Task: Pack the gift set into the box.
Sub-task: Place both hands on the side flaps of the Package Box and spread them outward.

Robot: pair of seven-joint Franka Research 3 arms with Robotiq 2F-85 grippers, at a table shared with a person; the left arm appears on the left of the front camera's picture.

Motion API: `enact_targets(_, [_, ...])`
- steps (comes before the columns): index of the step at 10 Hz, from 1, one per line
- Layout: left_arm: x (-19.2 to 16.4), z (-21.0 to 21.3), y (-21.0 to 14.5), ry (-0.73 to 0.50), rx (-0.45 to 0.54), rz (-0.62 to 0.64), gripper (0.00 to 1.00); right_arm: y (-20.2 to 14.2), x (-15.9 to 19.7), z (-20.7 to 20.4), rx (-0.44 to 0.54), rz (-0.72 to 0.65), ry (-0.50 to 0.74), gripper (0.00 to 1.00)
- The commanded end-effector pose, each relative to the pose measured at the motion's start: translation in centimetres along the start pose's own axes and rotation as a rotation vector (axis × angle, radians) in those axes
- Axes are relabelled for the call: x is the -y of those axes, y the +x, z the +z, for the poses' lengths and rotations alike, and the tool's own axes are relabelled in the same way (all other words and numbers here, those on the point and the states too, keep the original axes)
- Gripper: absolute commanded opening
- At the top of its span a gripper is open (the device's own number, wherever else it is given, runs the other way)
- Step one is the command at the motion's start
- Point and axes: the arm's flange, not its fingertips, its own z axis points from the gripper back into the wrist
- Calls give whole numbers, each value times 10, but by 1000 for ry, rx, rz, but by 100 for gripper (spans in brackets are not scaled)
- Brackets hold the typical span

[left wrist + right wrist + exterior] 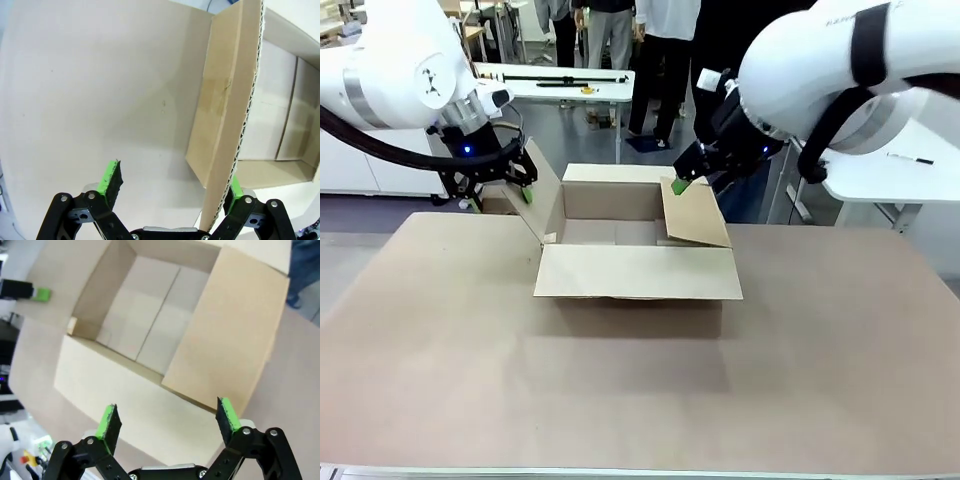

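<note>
At the middle of the brown tabletop (620,400) sits the box (635,272), an open, plain corrugated carton. Its front flap (638,270) is folded out toward the robot. The far flap (610,173) stands up at the back, and the left flap (542,205) rises tilted outward. The right flap (695,215) slants beside the opening.

The left gripper (502,195) hangs at the outer side of the left flap, near its top. In the left wrist view this gripper (172,186) is spread wide. The corrugated edge of the left flap (225,110) passes between its green pads (111,180) and sits close against the far one. The jaws are not clamped on it. Bare tabletop (100,100) lies on one side of the flap and the carton's inside on the other.

The right gripper (682,183) is at the upper corner of the right flap; whether it touches cannot be told from the front view. In the right wrist view this gripper (167,419) is also wide apart, holding nothing. It hangs over the box (100,375), with the near corner of the right flap (230,325) lying between its fingers (109,422). The carton's bottom (145,320) shows as plain cardboard panels with a seam. A green pad of the left gripper (44,294) shows beyond the far corner.

People's legs (610,40) stand past the table.
</note>
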Motion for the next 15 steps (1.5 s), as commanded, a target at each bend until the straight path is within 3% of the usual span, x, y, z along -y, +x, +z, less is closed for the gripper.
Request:
enact_targets(1, [1,1,0,17,8,10,100,-7,-25,-10,-168,-9,-227,100])
enact_targets(2, [1,1,0,17,8,10,100,18,-49,-41,-279,-24,-312,100])
enact_targets(3, [1,1,0,17,8,10,100,51,-63,-72,-328,-20,-234,100])
enact_targets(5, [1,1,0,17,8,10,100,77,-63,-99,-292,-209,-397,100])
enact_targets(8, [1,1,0,17,8,10,100,96,-57,-133,-266,-290,-660,100])
enact_targets(11, [1,1,0,17,8,10,100,109,-29,-173,-300,-312,-648,100])
enact_targets(12, [1,1,0,17,8,10,100,108,-21,-178,-300,-344,-706,100])
enact_targets(13, [1,1,0,17,8,10,100,104,-15,-179,-301,-372,-779,100])
enact_targets(15, [1,1,0,17,8,10,100,100,-16,-160,-258,-390,-796,100])
